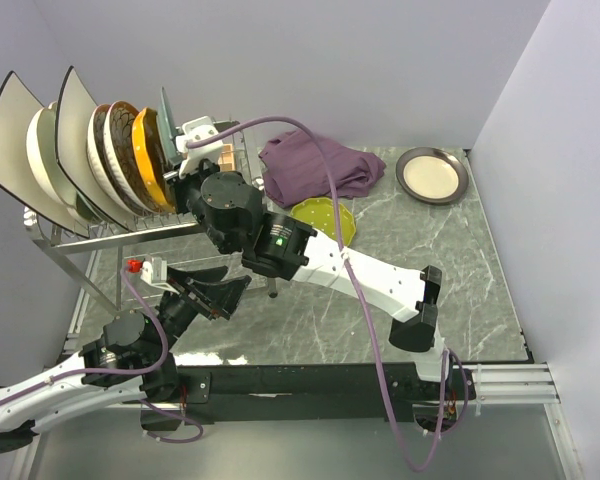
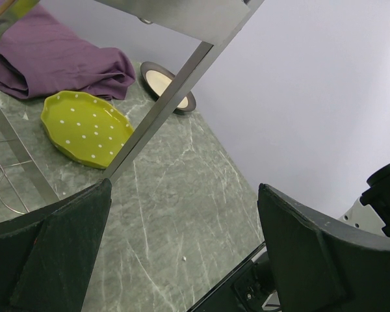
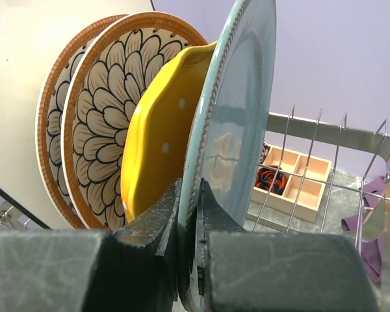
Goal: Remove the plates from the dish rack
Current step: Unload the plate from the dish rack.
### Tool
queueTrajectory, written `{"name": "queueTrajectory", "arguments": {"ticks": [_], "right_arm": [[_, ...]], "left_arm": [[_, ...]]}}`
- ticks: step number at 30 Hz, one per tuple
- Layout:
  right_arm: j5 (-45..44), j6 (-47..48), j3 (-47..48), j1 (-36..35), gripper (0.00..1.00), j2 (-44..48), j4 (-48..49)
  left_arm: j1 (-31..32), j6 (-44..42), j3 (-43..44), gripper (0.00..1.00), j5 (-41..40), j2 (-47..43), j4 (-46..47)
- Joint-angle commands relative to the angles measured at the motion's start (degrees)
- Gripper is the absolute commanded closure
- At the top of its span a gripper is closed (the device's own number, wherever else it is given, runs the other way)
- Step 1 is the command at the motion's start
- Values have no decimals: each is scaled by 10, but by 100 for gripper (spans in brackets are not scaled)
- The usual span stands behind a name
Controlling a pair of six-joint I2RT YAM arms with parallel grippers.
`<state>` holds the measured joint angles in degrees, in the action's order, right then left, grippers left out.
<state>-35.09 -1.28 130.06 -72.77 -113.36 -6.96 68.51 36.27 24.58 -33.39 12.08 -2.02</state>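
One rack (image 1: 120, 237) holds two big square plates (image 1: 5, 135), two flower plates (image 3: 104, 123), one orange plate (image 3: 162, 130) and one blue-green plate (image 3: 240, 117); the round white ones (image 1: 40, 160) are too bunched to count. Two more lie flat: one green plate (image 1: 325, 218), one dark-rimmed plate (image 1: 432, 175). One cloth (image 1: 310, 165). One box (image 3: 305, 175).

Left end effector (image 2: 184, 195): dark fingers (image 2: 65, 253) spread wide, nothing between them.
Table (image 2: 201, 149): green marble.
Lime-yellow dotted plate (image 2: 84, 129): flat, just beside purple cloth (image 2: 52, 58).
Dark-rimmed cream plate (image 2: 157, 77): flat, partly behind slanting dish rack leg (image 2: 162, 110).
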Motion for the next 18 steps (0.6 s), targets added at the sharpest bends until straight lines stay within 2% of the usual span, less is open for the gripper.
{"name": "queueTrajectory", "arguments": {"ticks": [1,18], "right_arm": [[-23,49,34,4,100,75,69],[-9,27,48,4,100,97,129]], "left_arm": [[2,3,-1,0,-9,-3,-2],[2,2,-2,1,-2,-4,1]]}}
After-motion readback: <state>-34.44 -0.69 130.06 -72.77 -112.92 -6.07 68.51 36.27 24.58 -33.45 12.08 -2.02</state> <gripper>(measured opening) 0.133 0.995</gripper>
